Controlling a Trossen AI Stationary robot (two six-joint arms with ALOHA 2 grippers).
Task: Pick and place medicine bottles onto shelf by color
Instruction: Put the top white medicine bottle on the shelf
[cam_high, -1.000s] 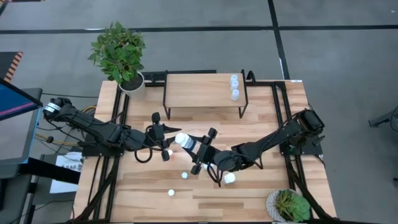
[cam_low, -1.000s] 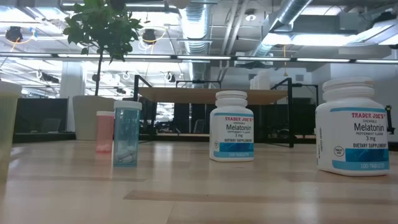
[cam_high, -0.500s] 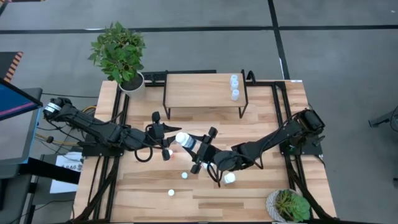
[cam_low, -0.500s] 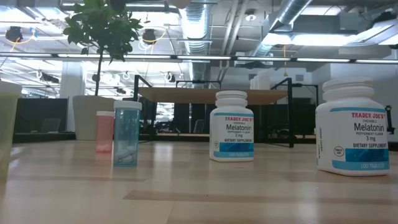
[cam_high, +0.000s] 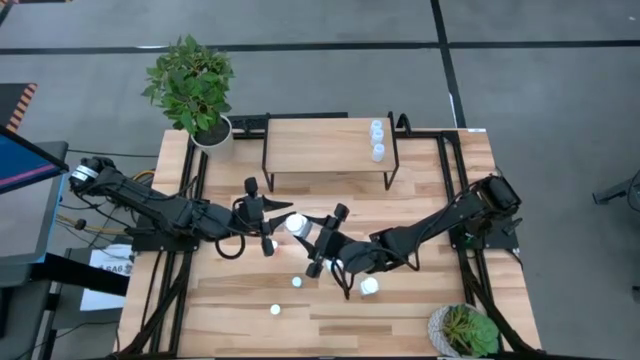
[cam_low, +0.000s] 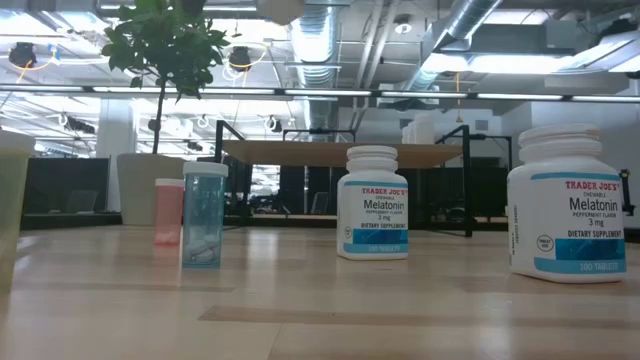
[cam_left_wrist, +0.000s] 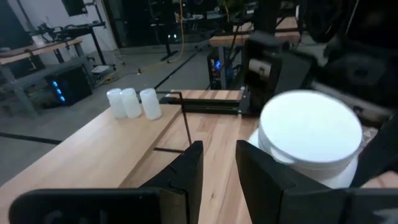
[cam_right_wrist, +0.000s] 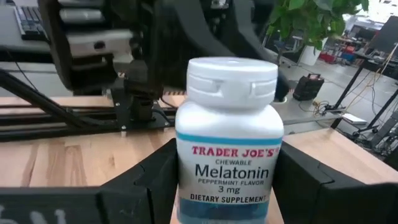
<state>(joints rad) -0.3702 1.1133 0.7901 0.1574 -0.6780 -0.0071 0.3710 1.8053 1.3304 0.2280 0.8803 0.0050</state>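
My right gripper is shut on a white Melatonin bottle over the table's middle; its white cap faces up. My left gripper is close beside it on its left, empty, its fingers a narrow gap apart; the held bottle's cap shows in the left wrist view. The shelf stands at the far middle with three pale bottles on its right end. Small white bottles stand on the table. My right gripper pinches the white bottle's lower body between its two fingers, one on each side of the label. The fingers come about level, slanting from the table's near right. The bottle stands about upright in the hold, cap up, lifted clear of the table.
Potted plants stand at the far left and near right corners. The low view shows a pink bottle, a pale blue one and two white Melatonin bottles standing on the table.
My right gripper has crept a little toward the far edge and the left gripper, carrying the white bottle, which stays about upright and clear of the table.
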